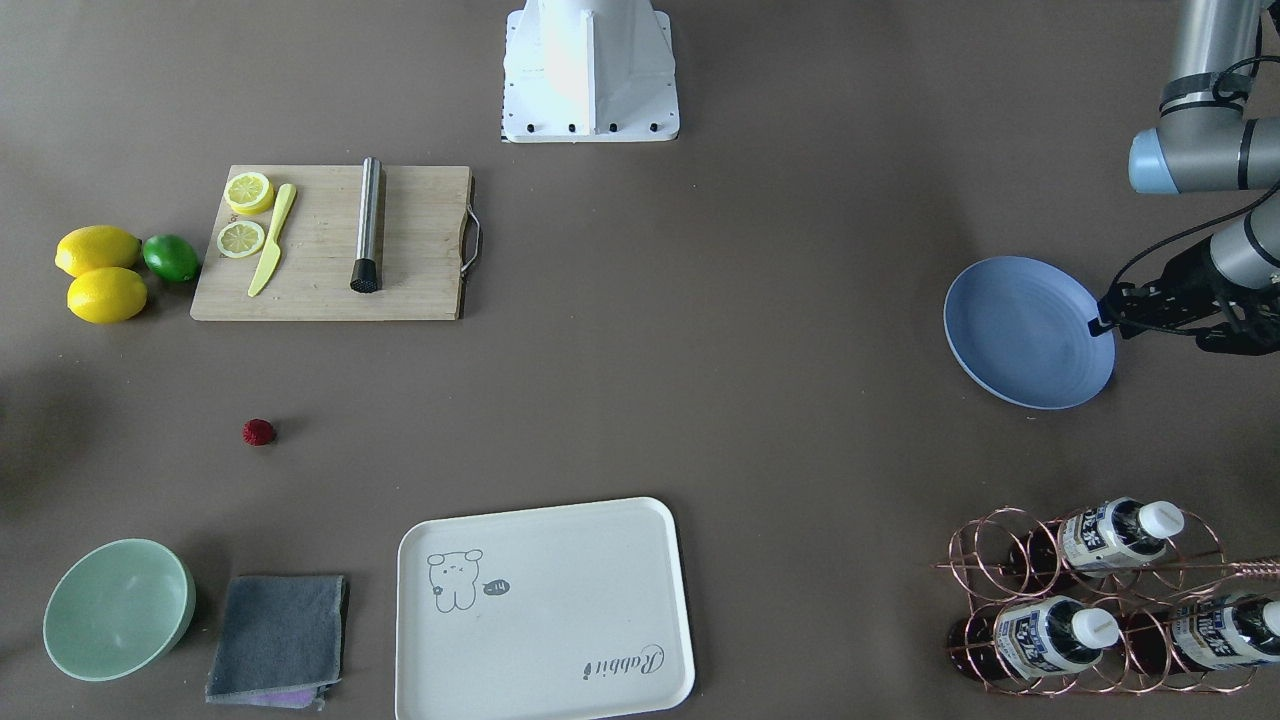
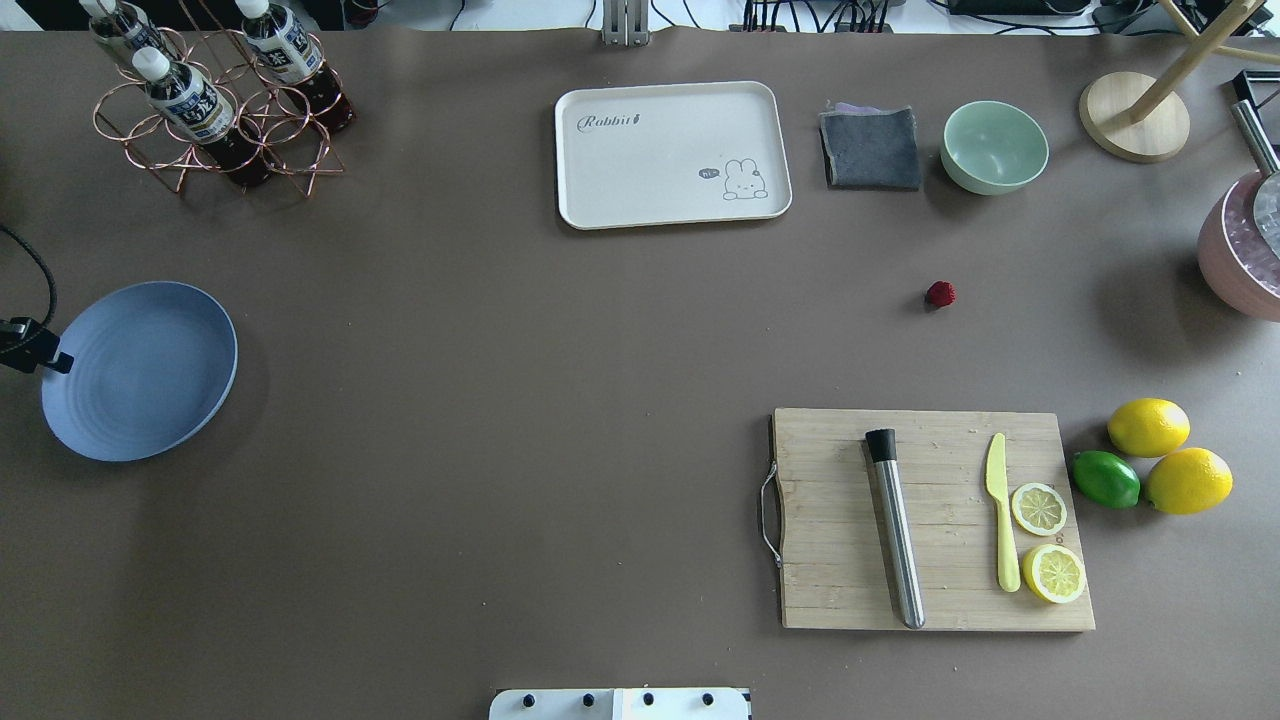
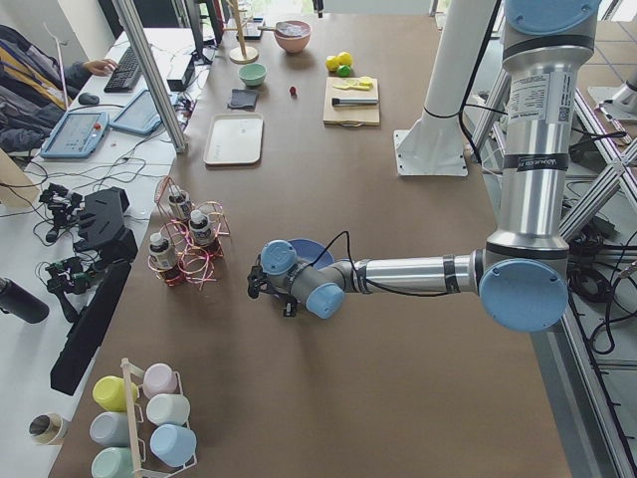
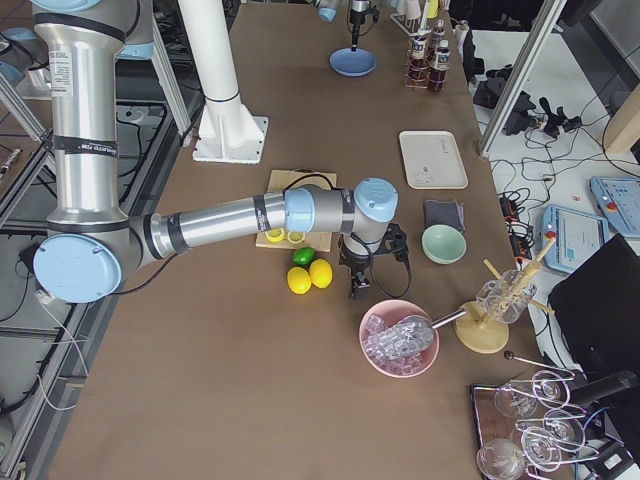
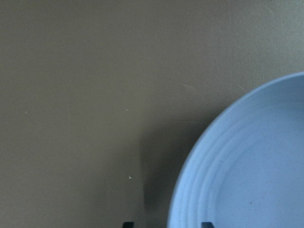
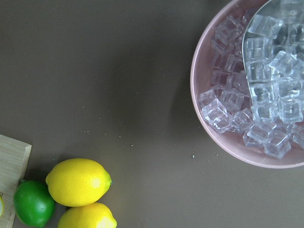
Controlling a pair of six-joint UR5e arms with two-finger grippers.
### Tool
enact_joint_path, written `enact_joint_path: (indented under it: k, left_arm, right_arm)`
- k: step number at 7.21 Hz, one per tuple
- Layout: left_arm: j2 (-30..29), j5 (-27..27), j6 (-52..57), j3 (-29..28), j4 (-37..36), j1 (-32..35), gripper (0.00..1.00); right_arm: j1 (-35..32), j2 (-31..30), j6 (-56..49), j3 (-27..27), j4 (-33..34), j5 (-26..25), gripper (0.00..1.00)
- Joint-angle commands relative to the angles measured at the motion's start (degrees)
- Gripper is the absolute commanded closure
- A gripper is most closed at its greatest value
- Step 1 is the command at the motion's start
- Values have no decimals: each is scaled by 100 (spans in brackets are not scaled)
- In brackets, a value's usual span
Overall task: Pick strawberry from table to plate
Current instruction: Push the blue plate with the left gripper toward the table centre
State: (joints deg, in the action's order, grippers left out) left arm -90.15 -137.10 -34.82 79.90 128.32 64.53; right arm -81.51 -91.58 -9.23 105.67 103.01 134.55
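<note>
The strawberry (image 1: 258, 432) (image 2: 940, 294) is a tiny dark-red berry lying alone on the brown table (image 2: 500, 350), between the mint bowl and the cutting board. The blue plate (image 1: 1020, 335) (image 2: 140, 380) sits far across the table, on the robot's left side. My left gripper (image 1: 1101, 322) (image 2: 55, 355) hovers at the plate's outer rim, open, with the rim (image 5: 190, 166) between its two fingertips in the left wrist view. My right gripper (image 4: 357, 285) hangs over the table between the lemons and the ice bowl. It shows in the exterior right view, and it is open.
A wooden cutting board (image 2: 935, 520) holds a metal muddler, a yellow knife and lemon slices. Two lemons (image 2: 1165, 455) and a lime (image 2: 1105, 478) lie beside it. A mint bowl (image 2: 995, 147), grey cloth (image 2: 870, 148), cream tray (image 2: 672, 155), bottle rack (image 2: 215, 100) and pink ice bowl (image 2: 1245, 250) line the far side.
</note>
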Motion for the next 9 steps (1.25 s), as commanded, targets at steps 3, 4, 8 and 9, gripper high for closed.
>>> enact_joint_path:
  k: [3,4,8,9]
  left_arm:
    - [6,17,-243,-9,158,-2,100]
    - [15,17,-323,34,167,-2,100]
    - [-221,-895,-701,683,167,25,100]
    - [-518,-932,-1154,833,193,7,100]
  right_arm:
    - [3,9,0,23,0,10,0]
    - [3,9,0,32,0,27,0]
    - [3,18,0,50,0,28,0]
    - [3,18,0,50,0,28,0]
